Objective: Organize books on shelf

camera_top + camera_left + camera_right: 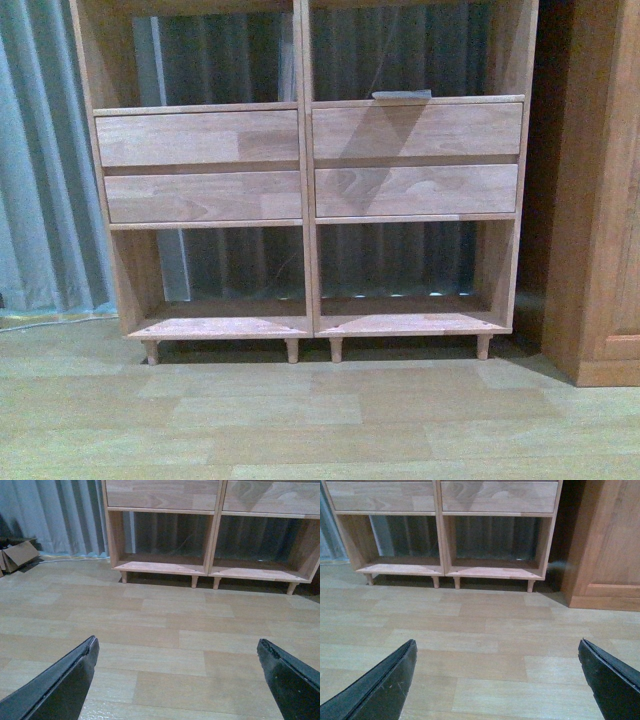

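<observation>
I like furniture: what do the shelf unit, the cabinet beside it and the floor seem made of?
The shelf looks like pale, matte natural wood; grain and joined strips show on its drawer fronts. The cabinet seems wood too, stained orange-brown, with moulded panel edges. The floor shows plank seams and a slight sheen, probably laminate or vinyl.

Light-wood shelf on plank floor
</observation>
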{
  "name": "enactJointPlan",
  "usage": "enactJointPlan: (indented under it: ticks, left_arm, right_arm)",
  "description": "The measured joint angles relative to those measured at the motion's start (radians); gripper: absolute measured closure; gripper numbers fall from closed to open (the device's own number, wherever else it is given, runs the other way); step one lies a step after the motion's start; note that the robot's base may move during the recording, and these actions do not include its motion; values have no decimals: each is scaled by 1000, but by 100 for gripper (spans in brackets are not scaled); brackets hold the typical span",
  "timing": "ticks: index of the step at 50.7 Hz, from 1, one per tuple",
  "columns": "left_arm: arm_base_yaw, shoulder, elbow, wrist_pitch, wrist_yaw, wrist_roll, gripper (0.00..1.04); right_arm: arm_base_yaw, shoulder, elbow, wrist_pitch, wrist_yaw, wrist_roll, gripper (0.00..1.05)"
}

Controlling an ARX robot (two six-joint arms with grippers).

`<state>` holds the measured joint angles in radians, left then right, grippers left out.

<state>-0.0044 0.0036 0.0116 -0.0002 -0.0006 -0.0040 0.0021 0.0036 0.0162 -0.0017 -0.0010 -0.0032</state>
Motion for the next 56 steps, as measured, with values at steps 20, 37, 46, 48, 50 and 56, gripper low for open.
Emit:
enactJointPlan:
  ticks: [20, 37, 46, 48, 50, 56]
  left_arm:
    - [0, 0, 0, 0, 0, 0, 7]
    - [0, 0, 0, 0, 0, 0, 7]
    - [0, 0, 0, 0, 0, 0, 7]
    - [0, 0, 0, 0, 0, 0, 7]
    - [0, 0, 0, 0, 0, 0, 7]
    - [0, 0, 0, 0, 0, 0, 7]
  right_arm:
    - [0, 0, 0, 0, 0, 0, 7]
    - [0, 0, 0, 0, 0, 0, 7]
    - [0, 0, 0, 0, 0, 0, 7]
    - [0, 0, 0, 0, 0, 0, 7]
    - [0, 0, 0, 0, 0, 0, 7]
    - [0, 0, 0, 0, 0, 0, 7]
